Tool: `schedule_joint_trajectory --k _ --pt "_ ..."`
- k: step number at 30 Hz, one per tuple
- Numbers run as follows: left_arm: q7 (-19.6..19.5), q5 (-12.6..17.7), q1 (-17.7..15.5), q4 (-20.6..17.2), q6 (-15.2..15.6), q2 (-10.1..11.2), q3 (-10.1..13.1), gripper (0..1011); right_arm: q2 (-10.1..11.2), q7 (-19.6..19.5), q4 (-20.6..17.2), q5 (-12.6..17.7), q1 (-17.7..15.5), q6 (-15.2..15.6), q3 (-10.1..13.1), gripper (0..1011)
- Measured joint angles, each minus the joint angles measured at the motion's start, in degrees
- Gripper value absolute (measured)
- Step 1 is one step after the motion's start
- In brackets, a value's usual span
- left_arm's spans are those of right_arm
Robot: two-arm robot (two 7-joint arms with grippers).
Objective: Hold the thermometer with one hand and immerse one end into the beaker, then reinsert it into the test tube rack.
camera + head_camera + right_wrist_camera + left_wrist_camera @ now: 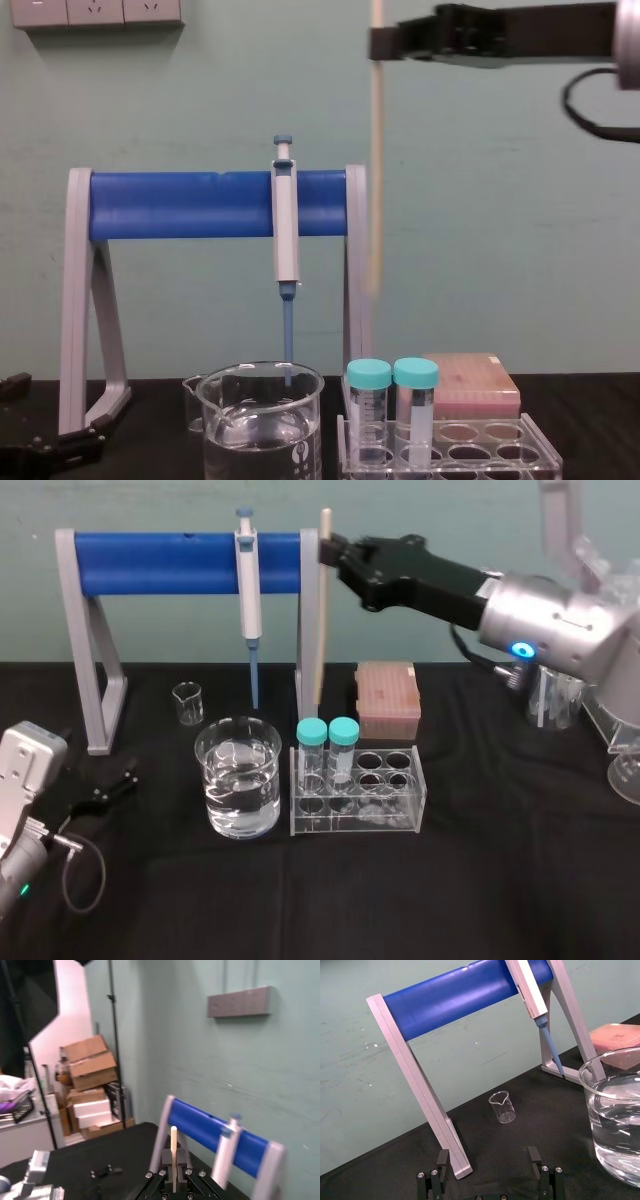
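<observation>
Nearest, the left gripper (pixel 489 1167) is seen low over the left side of the black-covered bench (pixel 480 890), its jaws spread apart and empty. Beyond it, the wide clear glass beaker (pixel 238 785), partly filled with clear liquid, is set just beside the low clear acrylic test tube rack (pixel 385 805). Two teal-capped tubes (pixel 328 742) are stood in the rack's back row at its left end. Farther back, a small clear glass beaker (pixel 187 702), a pink box (pixel 386 700) and a grey stand with a blue bar (pixel 170 562) are placed, and a grey-white pipette with a blue tip (pixel 249 585) is hung on the bar. The long, thin, pale cream thermometer (pixel 376 170) is held upright in the air, clamped near its upper end by the jaws of the right gripper (pixel 385 42). Its lower end is kept well above the rack and outside the beaker.
</observation>
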Motion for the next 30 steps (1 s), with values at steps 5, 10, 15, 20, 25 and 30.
schedule_joint_trajectory --k 5,10,15,20,25,30 --pt "0.0 0.0 0.0 0.0 0.0 0.0 0.0 1004 2.5 -3.8 -3.2 0.9 -3.3 1.0 1.8 55" --pt "0.0 0.0 0.0 0.0 0.0 0.0 0.0 1004 5.9 -9.0 -6.9 1.7 -8.6 1.6 4.2 55" --pt "0.0 0.0 0.0 0.0 0.0 0.0 0.0 1004 7.8 -11.1 -8.2 1.8 -11.8 1.9 5.5 55" --pt "0.0 0.0 0.0 0.0 0.0 0.0 0.0 1004 8.6 -12.0 -8.3 2.0 -14.0 2.0 6.4 55" --pt "0.0 0.0 0.0 0.0 0.0 0.0 0.0 1004 8.5 -11.7 -7.0 1.7 -14.4 1.2 6.4 55" --pt "0.0 0.0 0.0 0.0 0.0 0.0 0.0 1004 7.8 -10.3 -5.0 1.0 -13.5 0.3 5.7 55"
